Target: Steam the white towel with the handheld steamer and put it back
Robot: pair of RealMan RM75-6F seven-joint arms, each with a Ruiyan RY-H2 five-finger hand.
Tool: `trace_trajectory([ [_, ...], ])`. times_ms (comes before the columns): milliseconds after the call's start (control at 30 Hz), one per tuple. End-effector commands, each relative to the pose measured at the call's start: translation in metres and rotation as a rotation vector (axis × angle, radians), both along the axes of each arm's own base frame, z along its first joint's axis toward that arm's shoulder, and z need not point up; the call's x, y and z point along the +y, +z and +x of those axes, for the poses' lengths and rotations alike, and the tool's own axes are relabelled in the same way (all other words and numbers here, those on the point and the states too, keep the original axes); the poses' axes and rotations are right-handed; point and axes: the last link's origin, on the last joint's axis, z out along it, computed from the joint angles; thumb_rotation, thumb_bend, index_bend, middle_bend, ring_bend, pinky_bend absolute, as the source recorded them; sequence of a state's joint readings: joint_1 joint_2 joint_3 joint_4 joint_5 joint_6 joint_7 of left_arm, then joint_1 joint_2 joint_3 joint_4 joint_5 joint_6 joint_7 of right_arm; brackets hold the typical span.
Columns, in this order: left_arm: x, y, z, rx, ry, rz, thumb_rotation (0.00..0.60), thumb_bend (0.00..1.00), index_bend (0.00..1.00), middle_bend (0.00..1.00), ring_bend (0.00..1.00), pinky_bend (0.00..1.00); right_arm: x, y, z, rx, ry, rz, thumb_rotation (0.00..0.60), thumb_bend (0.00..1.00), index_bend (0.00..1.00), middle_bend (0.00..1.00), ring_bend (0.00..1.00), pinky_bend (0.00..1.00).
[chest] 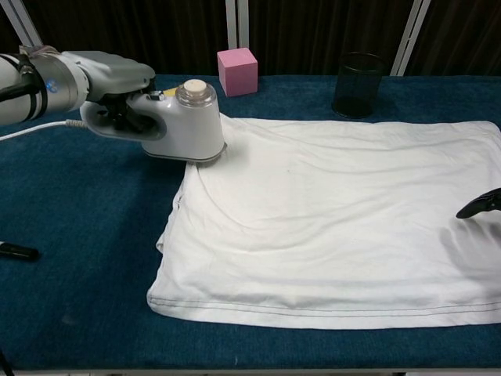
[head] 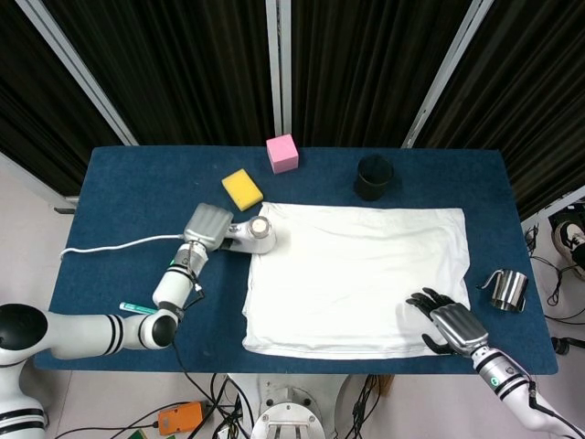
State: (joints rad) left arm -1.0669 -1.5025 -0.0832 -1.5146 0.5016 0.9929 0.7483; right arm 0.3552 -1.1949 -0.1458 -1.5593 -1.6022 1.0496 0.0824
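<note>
- My left robot hand [head: 207, 225] gripped the steamer [chest: 182, 121] by its handle, fingers wrapped round it, at the towel's far left corner.
- The steamer sat base down, partly on that corner of the towel [head: 358, 277] and partly on the blue counter [head: 146, 192]; its round cap faced up.
- A white cord [head: 114, 244] ran from behind my left robot hand across the counter toward the left edge.
- The towel lay spread flat to the right of my left robot hand, lightly wrinkled, its left edge a little rucked below the steamer.
- My right robot hand [head: 447, 324] rested on the towel's near right corner, dark fingers spread and curved down onto the cloth, holding nothing; the chest view caught only its fingertips [chest: 479, 205] at the right edge.
- A yellow sponge [head: 242, 188] lay just beyond my left robot hand, and a pink block [head: 282, 153] further back, beyond the sponge and to its right.
- A black cup [head: 373, 176] stood just past the towel's far edge, well apart from both hands.
- A metal jug [head: 507, 290] stood on the counter just right of the towel, beyond my right robot hand.
- A pen [head: 133, 308] lay near the front edge, on the near side of my left robot hand beside its forearm.
</note>
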Motion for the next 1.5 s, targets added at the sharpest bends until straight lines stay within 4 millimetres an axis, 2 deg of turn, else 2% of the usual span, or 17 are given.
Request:
trace_trajectory([
  [33, 0.002, 0.018, -0.01, -0.055, 0.048, 0.035, 0.0, 0.76, 0.7, 0.83, 0.68, 0.65, -0.001, 0.004, 0.001, -0.01, 0.003, -0.022, 0.6, 0.6, 0.21, 0.19, 0.11, 0.23],
  [200, -0.013, 0.036, -0.029, -0.074, 0.071, 0.042, 0.0, 0.75, 0.7, 0.82, 0.68, 0.65, -0.005, 0.021, 0.004, -0.041, 0.015, -0.101, 0.6, 0.6, 0.21, 0.19, 0.11, 0.23],
  [300, -0.023, 0.04, -0.045, -0.067, 0.095, 0.038, 0.0, 0.75, 0.7, 0.82, 0.67, 0.65, -0.006, 0.031, 0.006, -0.052, 0.023, -0.14, 0.6, 0.6, 0.21, 0.19, 0.11, 0.23],
  [467, -0.031, 0.034, -0.071, -0.026, 0.145, 0.016, 0.0, 0.74, 0.7, 0.8, 0.66, 0.65, -0.006, 0.045, 0.007, -0.067, 0.033, -0.192, 0.6, 0.6, 0.21, 0.19, 0.11, 0.24],
  [600, -0.032, 0.028, -0.079, -0.033, 0.167, 0.017, 0.0, 0.68, 0.69, 0.78, 0.64, 0.65, -0.005, 0.053, 0.009, -0.075, 0.04, -0.224, 0.6, 0.6, 0.21, 0.19, 0.11, 0.24],
  [667, -0.032, 0.028, -0.081, -0.036, 0.17, 0.021, 0.001, 0.59, 0.63, 0.73, 0.59, 0.65, -0.004, 0.056, 0.009, -0.074, 0.044, -0.234, 0.6, 0.6, 0.21, 0.19, 0.11, 0.24],
  [767, -0.034, 0.03, -0.082, -0.036, 0.15, 0.033, 0.037, 0.37, 0.41, 0.53, 0.43, 0.61, -0.003, 0.062, 0.011, -0.075, 0.048, -0.257, 0.6, 0.6, 0.21, 0.19, 0.11, 0.24],
  [867, -0.037, 0.032, -0.083, -0.034, 0.128, 0.044, 0.063, 0.2, 0.2, 0.29, 0.24, 0.44, -0.004, 0.068, 0.011, -0.077, 0.048, -0.28, 0.6, 0.6, 0.21, 0.19, 0.11, 0.24],
  [933, -0.039, 0.034, -0.082, -0.036, 0.115, 0.05, 0.065, 0.15, 0.11, 0.21, 0.15, 0.35, -0.005, 0.072, 0.011, -0.075, 0.048, -0.293, 0.6, 0.6, 0.21, 0.19, 0.11, 0.24],
  [1033, -0.044, 0.039, -0.083, -0.045, 0.101, 0.056, 0.065, 0.12, 0.02, 0.12, 0.08, 0.26, -0.007, 0.077, 0.011, -0.074, 0.043, -0.305, 0.6, 0.6, 0.21, 0.19, 0.11, 0.24],
  [1133, -0.051, 0.043, -0.083, -0.058, 0.093, 0.052, 0.064, 0.11, 0.0, 0.06, 0.04, 0.2, -0.011, 0.082, 0.011, -0.077, 0.037, -0.316, 0.6, 0.6, 0.21, 0.19, 0.11, 0.24],
  [1333, -0.071, 0.061, -0.092, -0.091, 0.084, 0.064, 0.073, 0.11, 0.0, 0.06, 0.04, 0.16, -0.02, 0.098, 0.009, -0.087, 0.016, -0.356, 0.6, 0.6, 0.21, 0.19, 0.11, 0.24],
  [1500, -0.091, 0.096, -0.109, -0.176, 0.09, 0.188, 0.132, 0.11, 0.0, 0.06, 0.04, 0.14, -0.028, 0.122, 0.003, -0.092, -0.015, -0.421, 0.6, 0.58, 0.19, 0.19, 0.11, 0.24],
])
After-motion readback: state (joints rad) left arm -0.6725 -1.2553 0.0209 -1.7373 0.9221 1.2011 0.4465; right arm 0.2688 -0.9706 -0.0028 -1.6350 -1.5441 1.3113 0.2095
